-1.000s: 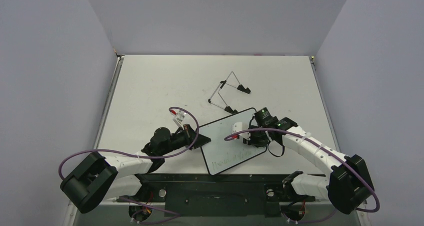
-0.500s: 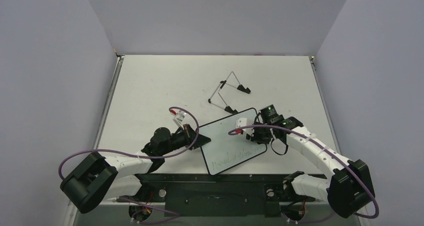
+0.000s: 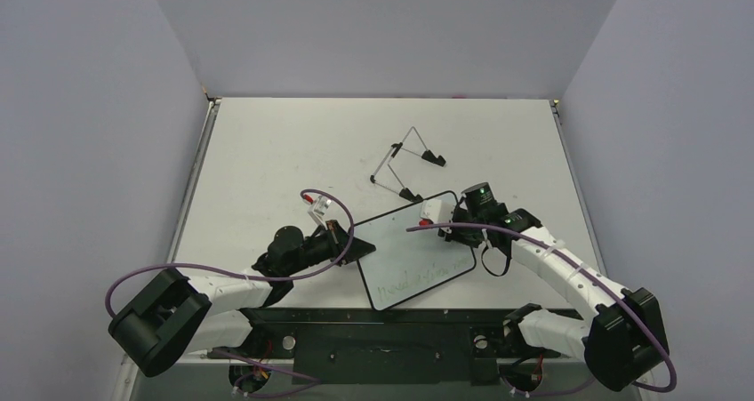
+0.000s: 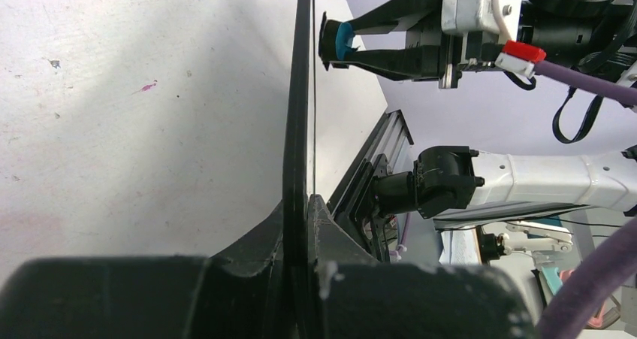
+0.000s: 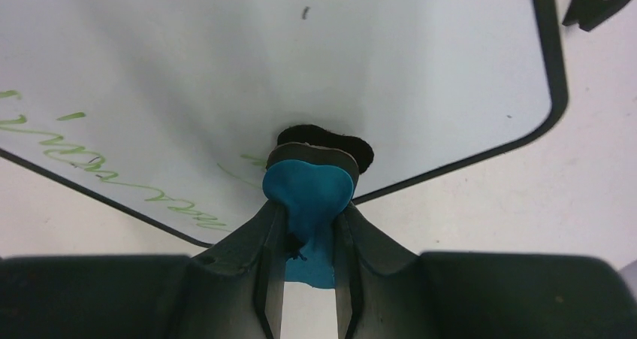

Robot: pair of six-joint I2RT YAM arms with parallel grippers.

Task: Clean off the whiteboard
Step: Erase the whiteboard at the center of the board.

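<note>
Whiteboard (image 3: 405, 254), one, in left tool (image 4: 303, 207), one eraser (image 5: 308, 189) in right tool (image 5: 309, 210)

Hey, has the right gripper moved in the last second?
Yes. The right gripper, holding the eraser, slid across the whiteboard toward its far corner, nearer the fixed wire stand.

Top view: green writing (image 3: 416, 278) on whiteboard (image 3: 400, 238) too small to read; right gripper (image 3: 437, 221) fingertips hidden under its own wrist. Left wrist view: board edge-on, face unseen, runs off frame top; left gripper (image 4: 299, 219) fingers just a dark blur along the bottom. Right wrist view: board cut top and left, eraser (image 5: 309, 192) lower part buried between fingers, easel stand (image 5: 593, 1) clipped upper right.
</note>
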